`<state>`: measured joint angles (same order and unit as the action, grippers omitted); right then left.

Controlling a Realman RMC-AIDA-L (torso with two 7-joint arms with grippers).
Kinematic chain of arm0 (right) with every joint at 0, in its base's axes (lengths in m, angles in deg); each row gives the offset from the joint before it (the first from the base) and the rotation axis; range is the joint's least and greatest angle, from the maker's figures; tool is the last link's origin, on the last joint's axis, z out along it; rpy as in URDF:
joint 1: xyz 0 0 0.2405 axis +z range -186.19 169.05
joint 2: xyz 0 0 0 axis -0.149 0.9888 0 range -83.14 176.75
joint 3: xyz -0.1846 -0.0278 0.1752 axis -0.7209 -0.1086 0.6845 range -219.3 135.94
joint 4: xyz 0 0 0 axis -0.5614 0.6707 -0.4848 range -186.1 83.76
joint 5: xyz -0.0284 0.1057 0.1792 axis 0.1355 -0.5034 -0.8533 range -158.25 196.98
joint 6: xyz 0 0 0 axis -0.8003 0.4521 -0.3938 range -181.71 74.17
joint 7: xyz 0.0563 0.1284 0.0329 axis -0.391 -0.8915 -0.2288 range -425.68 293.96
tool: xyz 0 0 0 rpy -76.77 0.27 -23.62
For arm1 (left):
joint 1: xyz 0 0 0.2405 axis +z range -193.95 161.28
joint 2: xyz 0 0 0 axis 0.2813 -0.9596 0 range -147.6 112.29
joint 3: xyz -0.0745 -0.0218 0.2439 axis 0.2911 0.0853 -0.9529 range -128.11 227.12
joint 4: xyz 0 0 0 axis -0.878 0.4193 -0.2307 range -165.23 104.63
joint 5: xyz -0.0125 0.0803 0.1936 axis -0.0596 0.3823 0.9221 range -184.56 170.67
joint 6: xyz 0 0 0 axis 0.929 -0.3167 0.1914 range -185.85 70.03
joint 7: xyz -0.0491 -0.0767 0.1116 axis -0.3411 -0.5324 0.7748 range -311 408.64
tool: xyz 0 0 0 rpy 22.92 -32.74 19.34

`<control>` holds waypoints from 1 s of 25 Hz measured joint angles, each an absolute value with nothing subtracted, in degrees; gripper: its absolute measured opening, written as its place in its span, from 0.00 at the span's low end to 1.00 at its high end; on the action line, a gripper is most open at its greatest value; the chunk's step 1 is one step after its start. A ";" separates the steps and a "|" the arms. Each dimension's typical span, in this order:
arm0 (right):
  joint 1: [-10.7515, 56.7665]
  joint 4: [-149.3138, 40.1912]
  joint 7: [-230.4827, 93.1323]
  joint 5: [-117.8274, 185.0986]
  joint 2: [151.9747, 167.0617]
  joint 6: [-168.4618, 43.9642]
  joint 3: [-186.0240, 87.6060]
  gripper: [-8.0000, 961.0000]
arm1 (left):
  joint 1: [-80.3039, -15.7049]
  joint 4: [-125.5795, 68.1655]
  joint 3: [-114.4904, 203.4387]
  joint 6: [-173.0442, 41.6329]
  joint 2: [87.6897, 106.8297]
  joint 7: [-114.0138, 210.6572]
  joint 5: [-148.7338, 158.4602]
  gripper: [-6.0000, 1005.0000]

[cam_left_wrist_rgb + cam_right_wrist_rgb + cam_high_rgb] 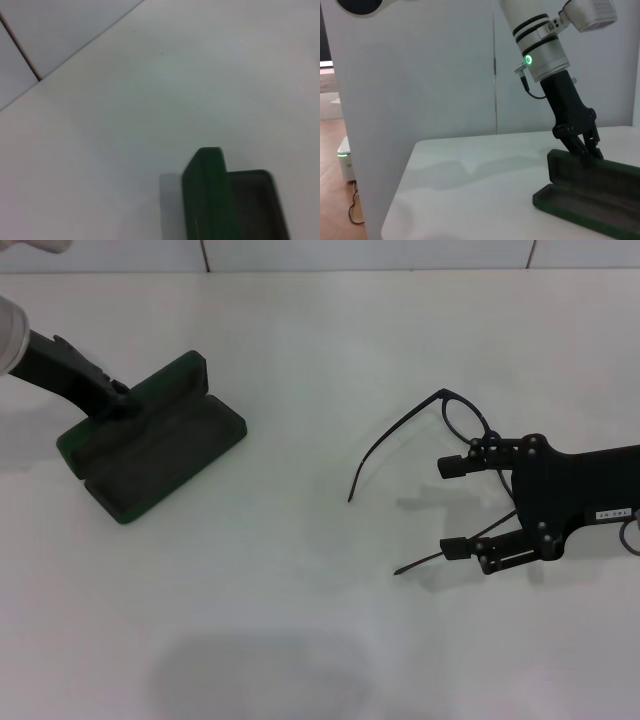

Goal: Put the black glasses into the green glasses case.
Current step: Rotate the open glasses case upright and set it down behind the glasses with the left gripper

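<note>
**Glasses on the table at the right, case open at the left**

The black glasses lie on the white table, right of centre, with both temple arms spread open and pointing left and towards the near edge. The one lens that shows sits at the far end of the frame; the rest of the front is hidden behind the right gripper. That gripper reaches in from the right edge, well above the table, with its two fingers apart: one fingertip is just beside the frame front, the other is over the nearer temple arm. Whether either finger touches the glasses cannot be told, and nothing is clamped between them.

Well apart to the left stands the green glasses case, open, its shallow tray with dark lining flat on the table and its lid raised on the far side. The case sits at an angle to the table edge. The left gripper comes down from the far left corner and meets the raised lid at its upper edge; in the right wrist view its fingers appear closed against the top of the lid. The left wrist view shows only one rounded end of the lid and part of the lining.
</note>
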<state>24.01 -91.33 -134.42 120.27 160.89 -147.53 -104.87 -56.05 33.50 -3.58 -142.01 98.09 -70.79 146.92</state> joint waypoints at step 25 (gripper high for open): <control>23.67 -91.38 -134.42 120.29 161.89 -148.47 -104.88 0.90 | -56.77 33.20 -8.32 -140.56 101.78 -37.49 134.05 0.23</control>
<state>23.67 -91.38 -134.42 120.29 161.89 -148.47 -104.88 -56.77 33.20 -8.32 -140.56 101.78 -37.49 134.05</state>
